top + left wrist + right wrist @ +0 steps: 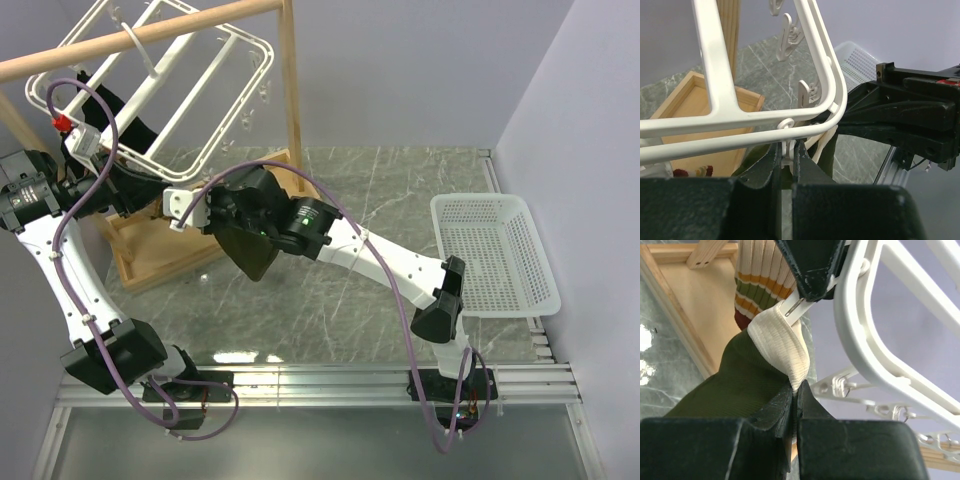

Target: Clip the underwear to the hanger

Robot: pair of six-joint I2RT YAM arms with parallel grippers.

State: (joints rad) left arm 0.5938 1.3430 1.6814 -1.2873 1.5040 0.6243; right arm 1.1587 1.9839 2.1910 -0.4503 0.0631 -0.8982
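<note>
The left pincer squeezes a hanger clip. Beside it, the right pincer grips the underwear by its cream waistband, up against that clip. The cloth looks soft, light and limp; the thicker band seems the firmest hold.

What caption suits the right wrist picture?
Left gripper squeezes a clip on the hanger; right gripper holds the underwear up to it.

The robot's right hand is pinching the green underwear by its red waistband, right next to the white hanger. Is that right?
Not quite. The waistband is cream-white, not red, as the right wrist view shows. The rest holds: the right gripper pinches the green underwear by it, next to the white hanger.
</note>
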